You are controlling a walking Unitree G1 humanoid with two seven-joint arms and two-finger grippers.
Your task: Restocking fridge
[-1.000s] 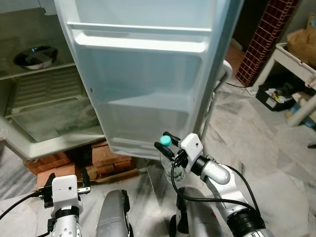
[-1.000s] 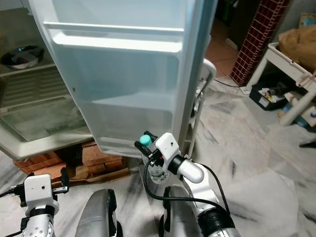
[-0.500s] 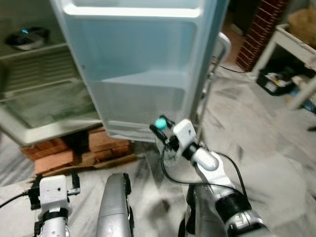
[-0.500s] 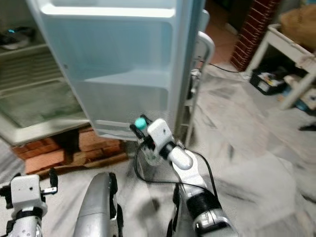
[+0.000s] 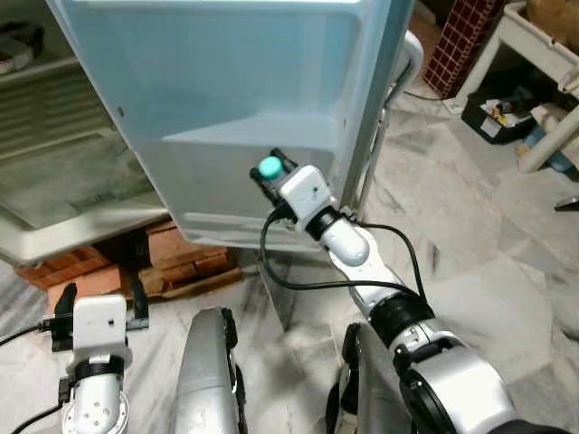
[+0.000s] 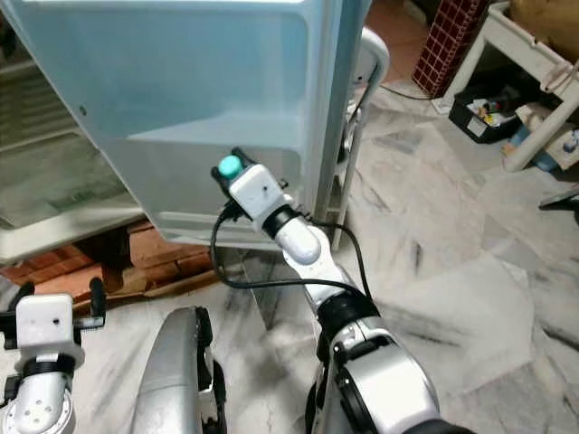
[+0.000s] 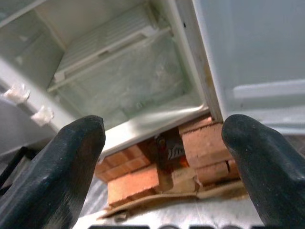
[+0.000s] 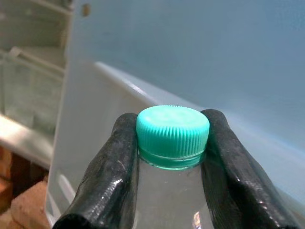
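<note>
The left gripper [image 7: 162, 162] hangs low at the robot's left side above the grey-veined marble floor [image 5: 470, 244], its two black fingers [image 7: 52, 167] spread wide with nothing between them; through the gap its wrist view looks at a stack of red bricks [image 7: 200, 148] under the base of the open white fridge cabinet [image 5: 54, 181]. The right gripper [image 5: 270, 176] is raised in front of the robot on its silver arm [image 5: 362, 262], and its fingers [image 8: 114, 167] are clamped on the neck of a clear plastic bottle with a teal ribbed screw cap [image 8: 172, 129]. The bottle is tilted in the grip, the cap just above the fingertips, and is held close against the inner face of the open pale blue fridge door [image 5: 235, 99], level with the door's lowest moulded bin and near the door's outer edge. Whether the bottle touches the door lining cannot be told. A black cable [image 5: 298, 280] loops from the wrist down to the forearm. Inside the cabinet, a wire shelf [image 5: 54, 108] sits above a clear crisper drawer [image 7: 138, 81]. Beyond the door's edge stands a white tubular frame [image 6: 371, 63]. Farther right across the floor are a black crate of small items [image 5: 502, 113] and a white table leg [image 5: 552, 136], with a red-tiled pillar [image 5: 457, 41] behind.
</note>
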